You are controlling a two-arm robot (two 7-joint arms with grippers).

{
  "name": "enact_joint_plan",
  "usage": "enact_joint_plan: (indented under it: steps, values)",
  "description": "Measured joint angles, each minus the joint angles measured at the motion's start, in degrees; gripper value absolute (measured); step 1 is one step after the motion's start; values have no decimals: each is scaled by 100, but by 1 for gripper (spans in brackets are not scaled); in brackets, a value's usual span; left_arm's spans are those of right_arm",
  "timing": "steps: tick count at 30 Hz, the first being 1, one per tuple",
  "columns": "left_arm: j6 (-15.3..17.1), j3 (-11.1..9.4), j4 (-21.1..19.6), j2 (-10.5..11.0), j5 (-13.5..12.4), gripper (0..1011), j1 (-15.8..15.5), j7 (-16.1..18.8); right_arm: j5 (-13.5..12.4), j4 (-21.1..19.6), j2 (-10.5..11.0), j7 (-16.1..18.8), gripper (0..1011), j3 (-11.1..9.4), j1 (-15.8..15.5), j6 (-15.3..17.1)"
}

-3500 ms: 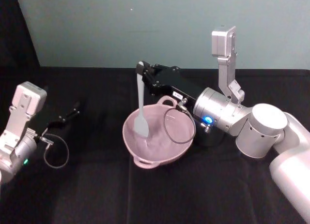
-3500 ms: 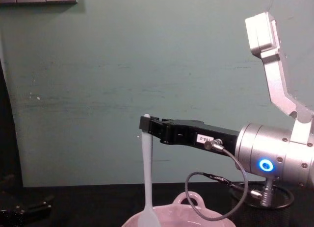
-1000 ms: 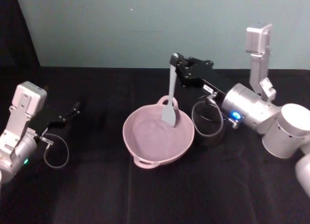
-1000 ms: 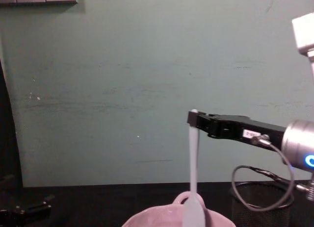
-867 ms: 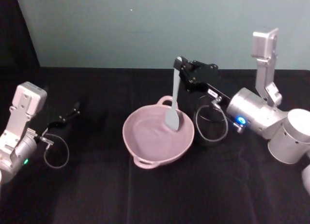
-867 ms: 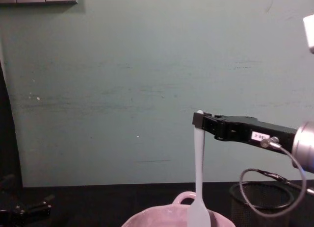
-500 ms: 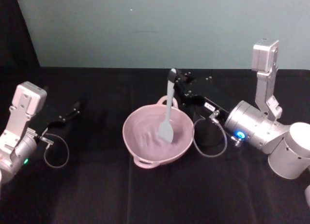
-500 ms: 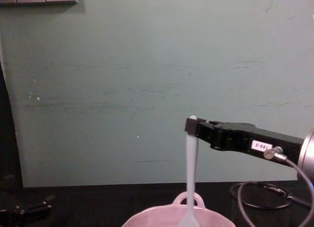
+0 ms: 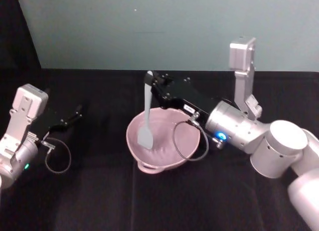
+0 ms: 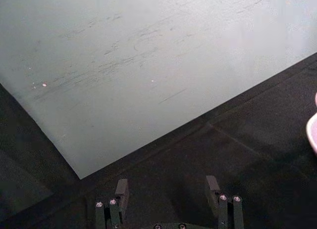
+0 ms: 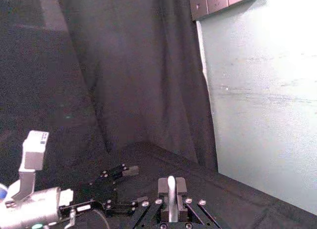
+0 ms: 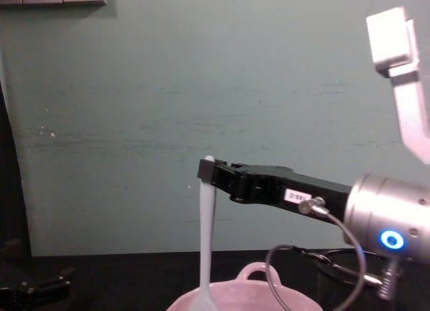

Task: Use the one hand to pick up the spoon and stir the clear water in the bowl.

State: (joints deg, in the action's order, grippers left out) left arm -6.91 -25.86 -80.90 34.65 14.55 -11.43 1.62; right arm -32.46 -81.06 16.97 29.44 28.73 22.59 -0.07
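The pale-pink bowl (image 9: pixel 185 143) sits at the table's middle, its loop handle (image 12: pixel 259 271) at the far rim. My right gripper (image 9: pixel 151 81) reaches in from the right over the bowl and is shut on the top of the white spoon (image 9: pixel 146 118). The spoon (image 12: pixel 206 237) hangs upright with its blade dipped in the left part of the bowl. The clear water shows only as faint ripples around the blade. My left gripper (image 9: pixel 76 113) is parked far left on the table, open, with nothing between its fingers (image 10: pixel 119 190).
A black mesh cup (image 12: pixel 336 274) stands right of the bowl, mostly behind my right wrist (image 9: pixel 232 127) and its cable loop (image 9: pixel 189 141). Black cloth covers the table, and a teal wall rises behind it. Bare cloth lies in front of the bowl.
My right gripper has swept left with the spoon. The blade has gone from the bowl's right half to its left part.
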Motion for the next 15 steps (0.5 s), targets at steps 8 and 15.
enact_joint_plan:
  steps: [8, 15]
  values:
    - [0, 0, 0, 0, 0, 1011, 0, 0, 74, 622, -262, -2, 96, 40, 464, -69]
    - [0, 0, 0, 0, 0, 1011, 0, 0, 126, 901, -235, -69, 96, -102, 627, -94]
